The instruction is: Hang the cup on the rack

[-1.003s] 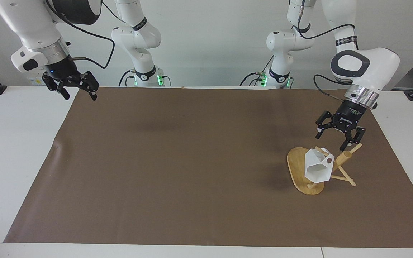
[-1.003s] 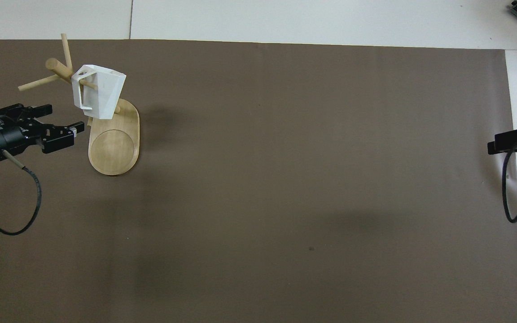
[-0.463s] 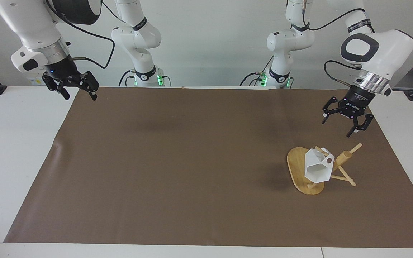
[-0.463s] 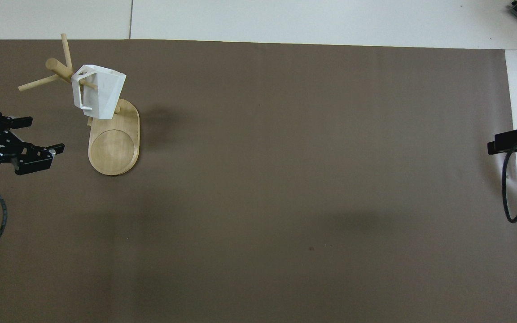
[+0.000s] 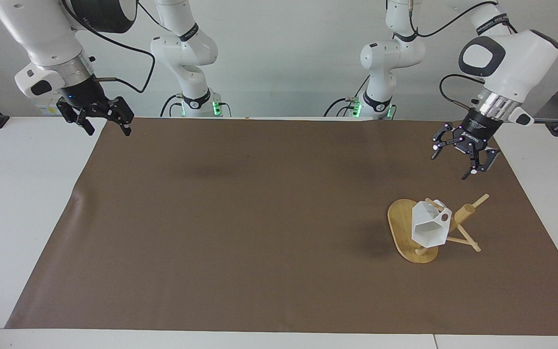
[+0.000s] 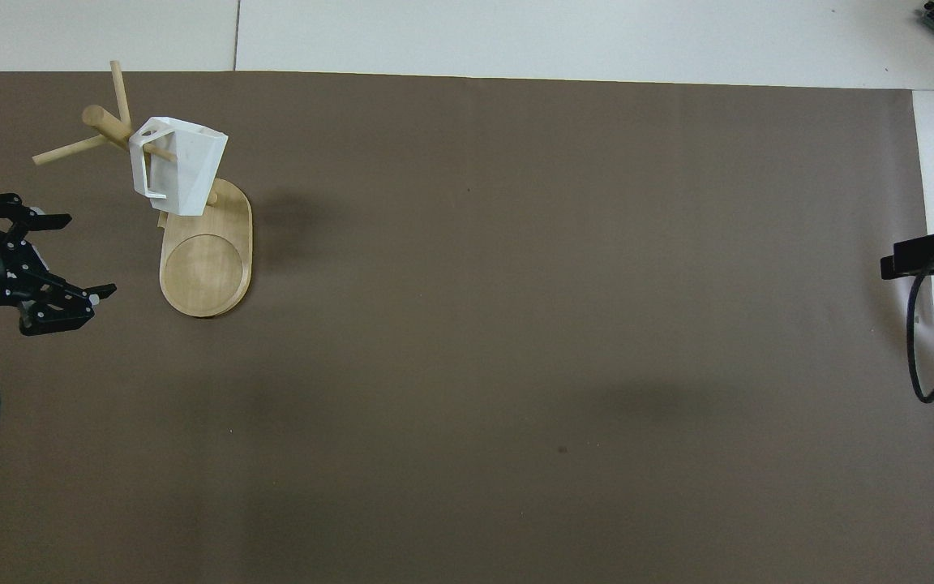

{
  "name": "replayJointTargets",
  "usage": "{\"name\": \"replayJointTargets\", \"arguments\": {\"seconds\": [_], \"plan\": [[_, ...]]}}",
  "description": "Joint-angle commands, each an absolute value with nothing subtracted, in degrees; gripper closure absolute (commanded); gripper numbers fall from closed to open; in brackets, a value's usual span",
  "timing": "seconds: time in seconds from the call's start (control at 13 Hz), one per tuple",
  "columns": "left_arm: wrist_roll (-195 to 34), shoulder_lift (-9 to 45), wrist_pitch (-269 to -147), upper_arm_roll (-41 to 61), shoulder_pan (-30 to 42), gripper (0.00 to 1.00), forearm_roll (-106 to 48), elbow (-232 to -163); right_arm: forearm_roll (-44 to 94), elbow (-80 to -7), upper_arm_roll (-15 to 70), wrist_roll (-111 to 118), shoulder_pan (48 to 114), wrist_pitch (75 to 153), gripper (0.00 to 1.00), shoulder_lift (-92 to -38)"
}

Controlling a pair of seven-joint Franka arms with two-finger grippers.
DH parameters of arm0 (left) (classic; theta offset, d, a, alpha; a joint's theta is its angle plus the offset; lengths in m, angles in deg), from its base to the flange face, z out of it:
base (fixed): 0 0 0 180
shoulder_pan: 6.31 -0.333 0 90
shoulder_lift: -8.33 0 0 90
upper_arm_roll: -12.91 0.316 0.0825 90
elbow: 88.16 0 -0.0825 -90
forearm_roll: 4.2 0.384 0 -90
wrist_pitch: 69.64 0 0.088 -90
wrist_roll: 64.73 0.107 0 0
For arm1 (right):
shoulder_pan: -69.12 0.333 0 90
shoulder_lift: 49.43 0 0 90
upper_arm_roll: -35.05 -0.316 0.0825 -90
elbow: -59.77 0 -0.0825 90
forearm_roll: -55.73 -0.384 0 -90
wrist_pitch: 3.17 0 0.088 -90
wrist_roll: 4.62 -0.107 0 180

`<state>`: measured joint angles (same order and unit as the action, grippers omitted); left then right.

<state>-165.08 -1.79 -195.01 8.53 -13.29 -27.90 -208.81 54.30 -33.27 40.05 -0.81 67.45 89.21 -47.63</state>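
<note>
The cup [image 5: 428, 228] hangs on the rack [image 5: 463, 215]. One thin peg goes through the long, angular opening of its handle, and the cup tips to the side, with its open top turned away from the robots. No gripper touches it. The rack stands on the brown mat [image 5: 240, 218], near the left arm's end of the table [image 5: 17, 203]. It has a flat oval base, a thick post in the middle and thin pegs that stick out of the post. The cup hangs just over the base and does not rest on it. The left gripper [image 5: 453, 162] is up in the air over the mat, near the rack but well clear of it. Its fingers are wide apart and there is nothing between them. In the overhead view it shows at the edge, beside the rack's base. The right gripper [image 5: 106, 127] waits up in the air over the mat's edge at the right arm's end of the table, a long way from the cup. Its fingers are apart too, and they hold nothing. In the overhead view only a small black bit of it and its black cable [image 6: 921, 357] show at the edge.
</note>
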Motion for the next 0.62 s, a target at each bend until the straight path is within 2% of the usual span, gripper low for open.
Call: {"name": "replayJointTargets", "arguments": {"seconds": [0.0,0.54], "plan": [[-155.73,-1.43,-190.68,9.04,-12.73,0.00,-25.39,-206.38,55.11,-33.83,39.71,-1.89,67.54,89.03,0.00,-46.80],[-123.31,-0.19,-177.24,8.96,-12.73,0.00,-17.92,-200.75,55.11,-33.92,39.71,-1.89,67.54,89.03,0.00,-46.80]]}}
